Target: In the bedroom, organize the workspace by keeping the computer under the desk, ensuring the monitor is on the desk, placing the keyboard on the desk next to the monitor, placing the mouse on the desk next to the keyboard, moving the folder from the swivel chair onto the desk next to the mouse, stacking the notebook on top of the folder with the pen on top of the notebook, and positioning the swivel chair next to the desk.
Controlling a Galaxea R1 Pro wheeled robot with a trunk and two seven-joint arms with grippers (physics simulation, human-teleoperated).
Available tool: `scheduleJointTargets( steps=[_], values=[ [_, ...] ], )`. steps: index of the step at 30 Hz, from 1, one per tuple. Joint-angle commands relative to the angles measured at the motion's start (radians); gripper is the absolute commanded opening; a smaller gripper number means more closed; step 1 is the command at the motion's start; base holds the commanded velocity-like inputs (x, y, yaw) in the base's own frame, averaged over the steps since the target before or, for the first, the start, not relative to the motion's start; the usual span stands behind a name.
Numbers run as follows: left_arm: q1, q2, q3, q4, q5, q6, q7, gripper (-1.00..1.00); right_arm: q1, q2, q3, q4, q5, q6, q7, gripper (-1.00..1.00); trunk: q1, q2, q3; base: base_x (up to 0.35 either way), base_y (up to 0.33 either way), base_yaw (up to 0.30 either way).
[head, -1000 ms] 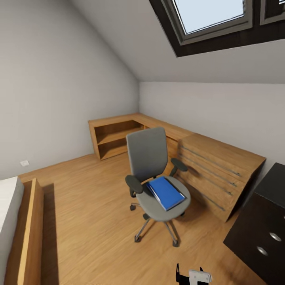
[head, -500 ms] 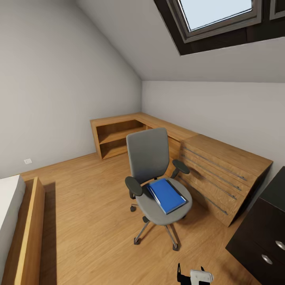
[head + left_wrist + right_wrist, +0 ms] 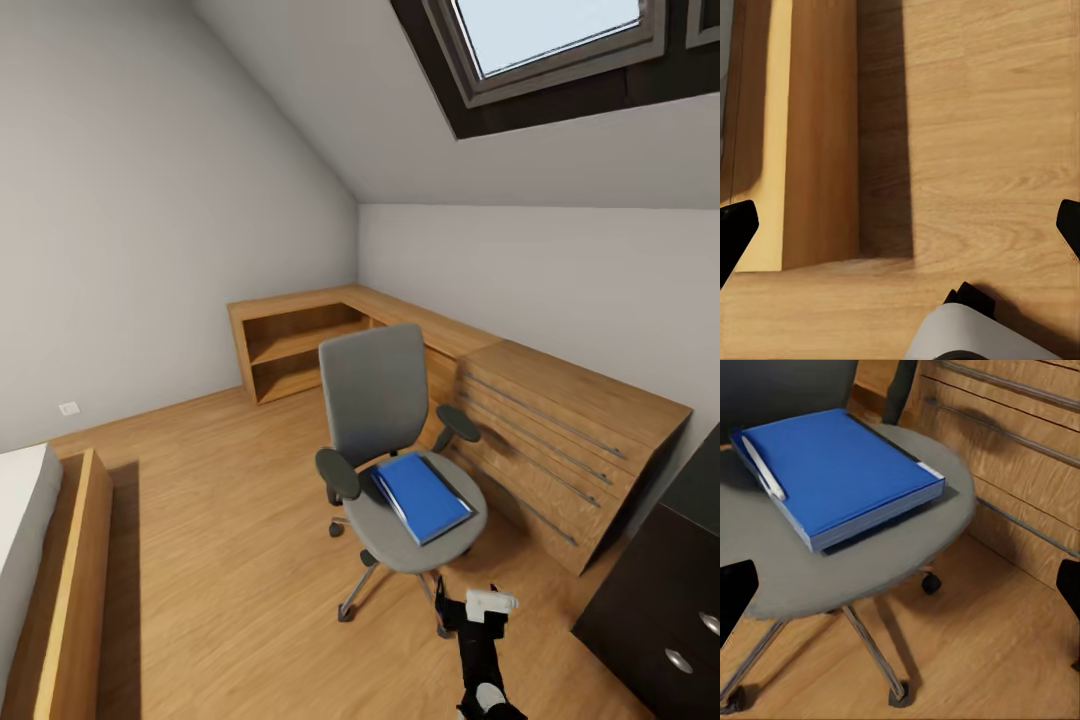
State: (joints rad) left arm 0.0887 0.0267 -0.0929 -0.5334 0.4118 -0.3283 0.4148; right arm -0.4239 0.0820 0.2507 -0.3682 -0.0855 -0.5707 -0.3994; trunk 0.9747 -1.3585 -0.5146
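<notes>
Since a second ago the right gripper [image 3: 478,606] has risen from the lower edge of the head view, reaching toward twelve o'clock, jaws spread wide. The left gripper's [image 3: 900,225] jaws are also apart, over the honey plank floor [image 3: 230,500]. The flat bright blue folder [image 3: 836,472] lies on the grey upholstered swivel chair's [image 3: 385,400] seat. Fetching it seems in hand; next, a descent onto its near edge.

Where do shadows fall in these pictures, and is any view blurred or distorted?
Head view: wide-angle stretch toward the edges, soft shadow under the swivel chair. Right wrist view: somewhat blurred, the folder casts a dark shadow on the seat. Left wrist view: a broad shadow band lies on the floor beside the wooden frame.
</notes>
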Motion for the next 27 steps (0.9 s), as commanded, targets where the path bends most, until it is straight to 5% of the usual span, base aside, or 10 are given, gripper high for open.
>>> scheduleJointTargets(
  steps=[1,5,9,18,23,24,27],
  values=[
    [0.0,0.002,-0.008,-0.002,0.008,-0.002,0.007,1.0,-0.014,-0.009,0.007,-0.065,-0.012,0.086,-0.002,1.0,0.0,0.0,-0.001,0.257,0.0,0.0],
    [0.0,0.002,-0.008,-0.002,0.008,-0.002,0.007,1.0,-0.046,-0.023,0.006,-0.223,-0.017,0.341,0.005,1.0,0.0,0.0,-0.001,0.29,0.0,0.0],
    [0.0,0.002,-0.008,-0.002,0.008,-0.002,0.007,1.0,-0.073,-0.023,0.009,-0.281,-0.018,0.504,0.027,1.0,0.0,0.0,-0.001,0.313,0.0,0.0],
    [0.0,0.001,-0.01,-0.002,-0.025,-0.002,0.006,1.0,-0.085,-0.021,0.015,-0.224,-0.006,0.598,0.221,1.0,0.0,0.0,-0.001,0.32,0.0,0.0],
    [0.0,0.001,-0.01,-0.003,-0.032,-0.003,0.006,1.0,-0.085,-0.021,0.03,-0.214,0.014,0.612,0.244,1.0,0.0,0.0,-0.001,0.321,0.0,0.0],
    [0.0,-0.001,-0.011,-0.003,-0.034,-0.003,0.006,1.0,-0.085,-0.02,0.072,-0.211,0.028,0.615,0.246,1.0,0.0,0.0,-0.001,0.227,0.0,0.0],
    [0.0,-0.004,-0.013,-0.013,-0.034,-0.003,0.007,1.0,-0.085,-0.017,0.087,-0.209,0.03,0.621,0.246,1.0,0.0,0.0,-0.001,0.064,0.0,0.0]
  ],
)
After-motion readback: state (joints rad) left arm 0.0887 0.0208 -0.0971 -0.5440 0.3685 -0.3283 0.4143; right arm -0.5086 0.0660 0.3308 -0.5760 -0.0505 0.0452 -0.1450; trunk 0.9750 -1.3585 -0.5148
